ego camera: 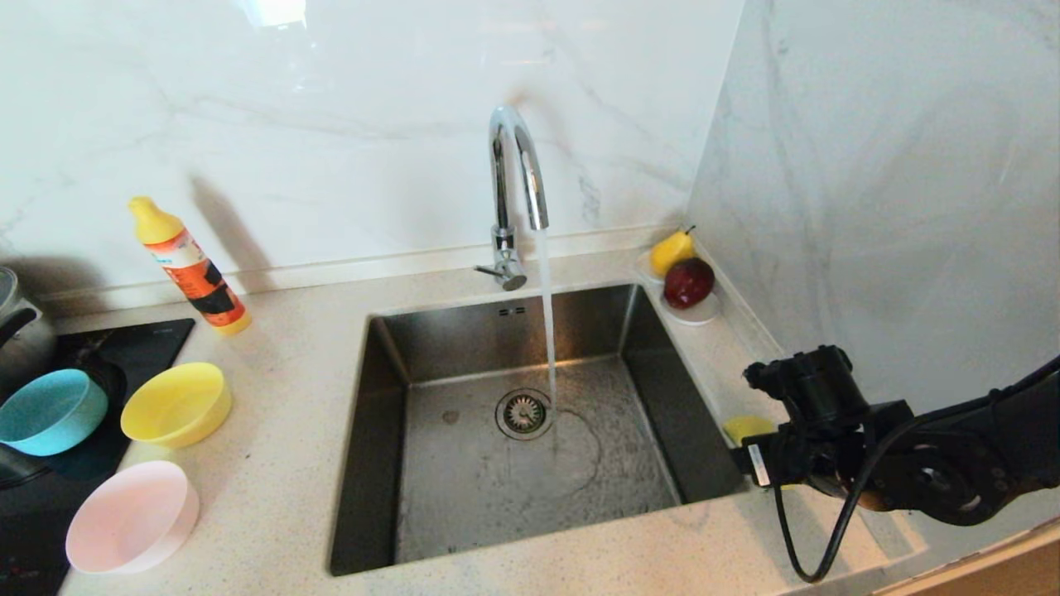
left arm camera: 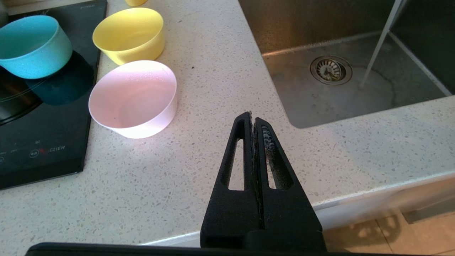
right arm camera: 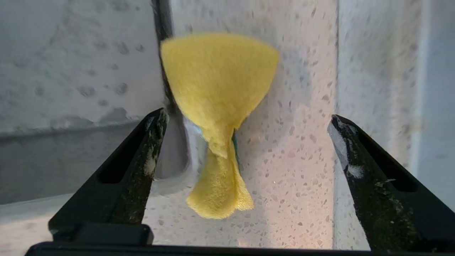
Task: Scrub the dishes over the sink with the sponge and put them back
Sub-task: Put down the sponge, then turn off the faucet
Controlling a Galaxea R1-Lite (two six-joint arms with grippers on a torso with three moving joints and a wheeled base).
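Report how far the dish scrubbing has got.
Done: tap water runs into the sink. In hand: nothing gripped; the right gripper is open around the pinched sponge on the counter beside the sink. Left: the yellow bowl and pink bowl sit on the counter, the blue bowl on the cooktop, none over the sink.

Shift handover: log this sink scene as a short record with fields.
sponge: yellow sponge, pinched at the middle, on the counter right of the sink
right gripper: open, straddling the sponge without touching it
left gripper: shut, empty, over the front counter
bowls: yellow bowl, blue bowl, pink bowl, left of the sink
faucet: running
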